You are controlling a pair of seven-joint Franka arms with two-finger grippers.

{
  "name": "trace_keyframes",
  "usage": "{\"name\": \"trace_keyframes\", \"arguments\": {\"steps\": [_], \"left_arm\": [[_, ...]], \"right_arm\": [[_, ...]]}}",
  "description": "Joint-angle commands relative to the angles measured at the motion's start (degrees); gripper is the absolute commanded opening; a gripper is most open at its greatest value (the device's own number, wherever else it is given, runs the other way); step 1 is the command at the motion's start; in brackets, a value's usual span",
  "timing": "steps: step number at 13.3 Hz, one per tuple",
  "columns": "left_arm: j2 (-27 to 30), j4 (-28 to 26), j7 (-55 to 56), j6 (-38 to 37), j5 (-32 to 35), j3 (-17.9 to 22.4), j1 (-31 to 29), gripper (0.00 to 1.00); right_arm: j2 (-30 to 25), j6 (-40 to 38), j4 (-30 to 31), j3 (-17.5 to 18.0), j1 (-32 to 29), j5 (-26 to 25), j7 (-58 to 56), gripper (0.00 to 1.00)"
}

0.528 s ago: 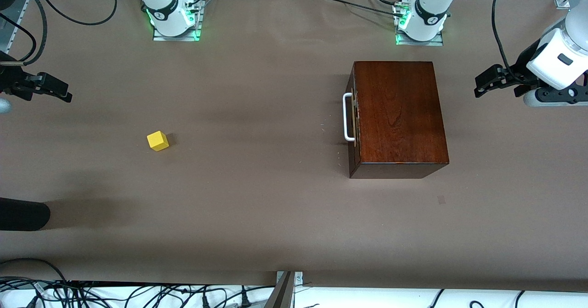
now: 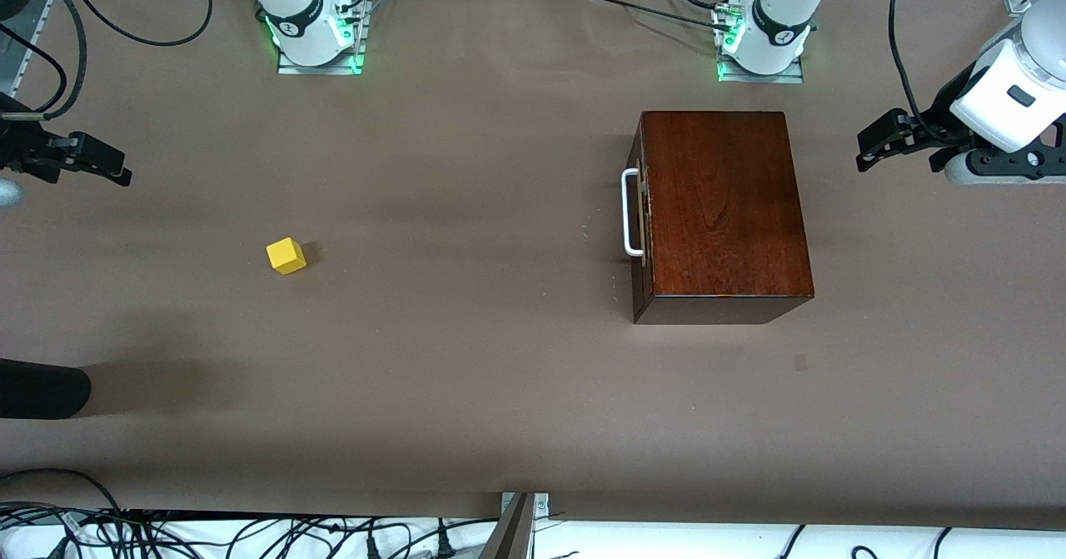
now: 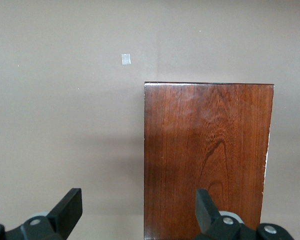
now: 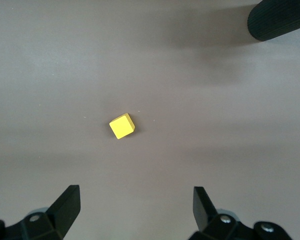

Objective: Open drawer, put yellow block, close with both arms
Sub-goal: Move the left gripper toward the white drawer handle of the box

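The glossy mahogany box (image 2: 724, 209) stands toward the left arm's end of the table, its drawer shut, the white U-shaped handle (image 2: 630, 212) facing the right arm's end. The box top also shows in the left wrist view (image 3: 207, 155). The yellow block (image 2: 286, 255) lies on the brown table toward the right arm's end and shows in the right wrist view (image 4: 122, 126). My left gripper (image 2: 866, 152) is open and empty, in the air beside the box's closed end. My right gripper (image 2: 117, 172) is open and empty, in the air at the right arm's end of the table.
A black cylinder (image 2: 42, 388) pokes in at the right arm's end, nearer the front camera than the block; it also shows in the right wrist view (image 4: 280, 17). A small pale mark (image 2: 800, 363) lies on the table cover nearer the camera than the box.
The left arm's wrist and gripper have shifted slightly toward the bases. The right gripper, block and box are unchanged.
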State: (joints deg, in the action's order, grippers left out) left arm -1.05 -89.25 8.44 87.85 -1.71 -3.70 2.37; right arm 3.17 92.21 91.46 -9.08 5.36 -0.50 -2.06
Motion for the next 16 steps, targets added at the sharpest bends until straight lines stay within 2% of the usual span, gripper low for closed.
{"name": "trace_keyframes", "arguments": {"steps": [1,16], "left_arm": [[0.1,0.9,-1.1,-0.3,1.4,0.0,0.0,1.0],[0.0,0.8,-0.6,-0.4,1.4,-0.2,-0.1,1.0]], "right_arm": [[-0.2,-0.9,-0.2,0.6,-0.3,-0.8,0.8,1.0],[-1.0,-3.1,-0.6,0.6,-0.2,-0.8,0.7,1.0]]}}
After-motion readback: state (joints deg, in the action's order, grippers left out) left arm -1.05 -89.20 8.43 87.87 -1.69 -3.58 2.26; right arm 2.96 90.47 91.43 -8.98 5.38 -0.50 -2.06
